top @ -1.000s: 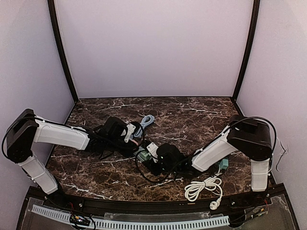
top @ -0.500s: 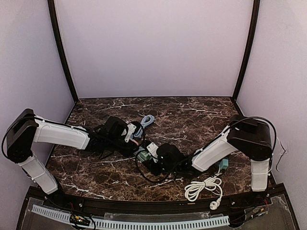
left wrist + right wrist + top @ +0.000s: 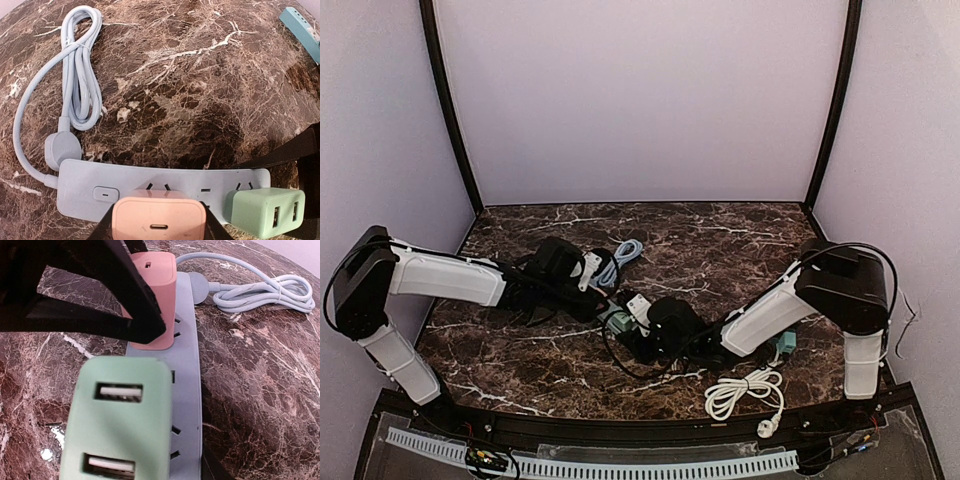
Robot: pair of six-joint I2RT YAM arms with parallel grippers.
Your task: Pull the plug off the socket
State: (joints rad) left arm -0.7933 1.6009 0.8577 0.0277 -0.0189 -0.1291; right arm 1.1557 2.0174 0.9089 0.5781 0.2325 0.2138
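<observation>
Nearest the arm bases, a coiled white cable (image 3: 745,390) lies on the right of the marble table (image 3: 720,235). Just beyond it a teal piece (image 3: 786,343) peeks out beside the right arm. Most of it is hidden, and the left wrist view shows only a cut-off corner, so what it is cannot be told.

Toward the middle, both arms reach inward and meet over a pale blue power strip (image 3: 100,175), which the top view hides almost wholly beneath them. A green plug (image 3: 120,425) with two USB ports sits toward the strip's nearer end. It fills the bottom of the right wrist view and is cut off by the frame. The right arm's fingers (image 3: 280,152) show only as a dark tip at the bottom of their own view. From the left wrist, only dark bars lie close behind and beside the green plug, so I cannot tell whether they clamp it.

Next along the strip stands the pink plug (image 3: 159,220), upright, with its base against the strip's face and its prongs unseen. The left arm's fingers (image 3: 100,325) are clenched on its two sides, grasping it.

Farther off, the strip's cord (image 3: 80,65) lies bundled in a tied loop on the table, curving back to the strip's far end. Behind it all stands a plain wall (image 3: 640,100).
</observation>
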